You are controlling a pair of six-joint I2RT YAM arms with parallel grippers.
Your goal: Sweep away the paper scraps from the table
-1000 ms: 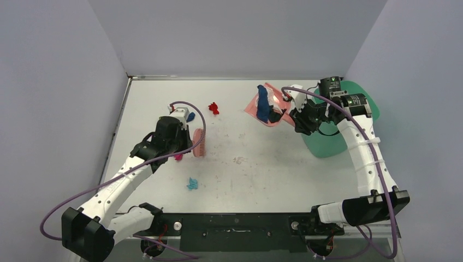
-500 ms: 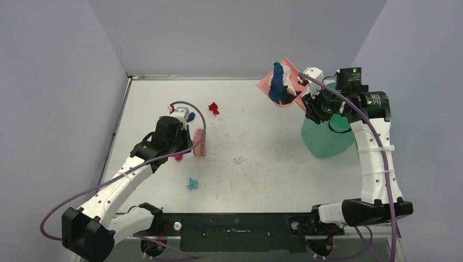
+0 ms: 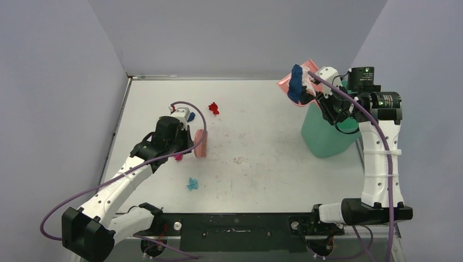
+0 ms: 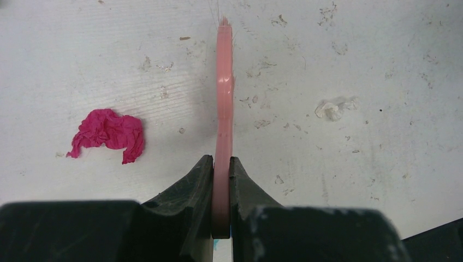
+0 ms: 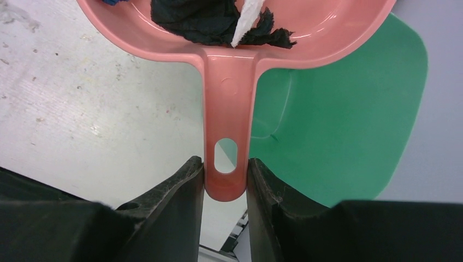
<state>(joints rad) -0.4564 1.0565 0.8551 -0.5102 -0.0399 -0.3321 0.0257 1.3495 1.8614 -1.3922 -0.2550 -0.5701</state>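
Note:
My left gripper [image 3: 183,139] is shut on the pink brush [image 3: 200,142], holding it above the white table [image 3: 262,158]; the wrist view shows the brush handle [image 4: 223,120] edge-on between the jaws. A magenta scrap [image 4: 107,134] lies left of the brush, also seen from above [image 3: 178,157]. A red scrap [image 3: 213,108], a blue scrap [image 3: 190,116] and a cyan scrap [image 3: 192,183] lie on the table. My right gripper [image 3: 326,101] is shut on the pink dustpan [image 3: 303,83] by its handle [image 5: 226,136], holding it tilted in the air, mostly left of the green bin's opening. Dark blue and white scraps [image 5: 218,22] sit in the pan.
The green bin's opening [image 5: 338,114] lies below the dustpan in the right wrist view. Grey-lilac walls close in the table on three sides. Scuff marks [image 3: 239,160] dot the table's middle.
My right arm has lifted the dustpan with its scraps up and to the right, towards the bin. The left arm and brush have not moved.

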